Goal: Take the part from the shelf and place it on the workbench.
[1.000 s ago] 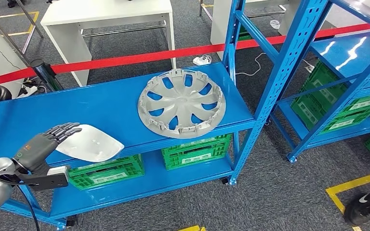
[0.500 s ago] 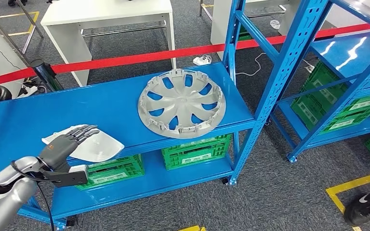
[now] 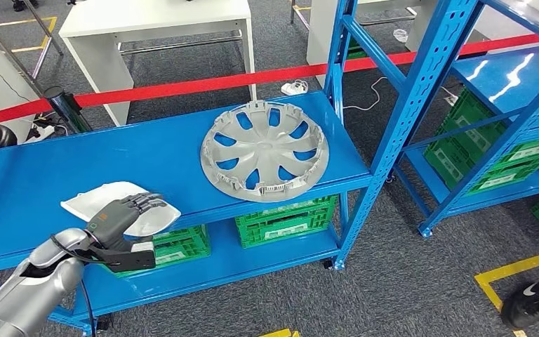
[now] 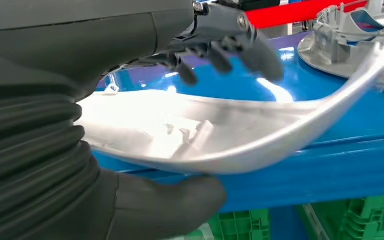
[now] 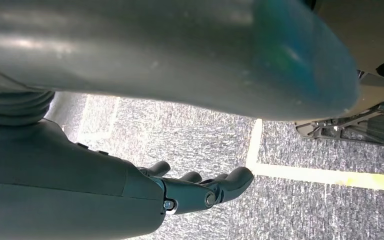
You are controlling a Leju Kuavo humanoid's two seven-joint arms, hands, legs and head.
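The white curved part (image 3: pixel 116 208) lies near the front edge of the blue shelf (image 3: pixel 147 151), well apart from the grey wheel cover (image 3: pixel 265 150) on the same shelf. The left robot hand (image 3: pixel 123 217) closes around the part, dark fingers (image 4: pixel 230 42) over its top and thumb (image 4: pixel 180 200) beneath its rim. The right robot hand (image 5: pixel 200 190) hangs above the grey carpet (image 5: pixel 200 140), fingers loosely extended, grasping nothing.

We list: silver left arm (image 3: pixel 31 284); dark grey left hand (image 3: pixel 116 216), green ring mark, black cable; ribbed grey cover (image 4: pixel 30 165); right hand (image 5: pixel 200 190), screws.
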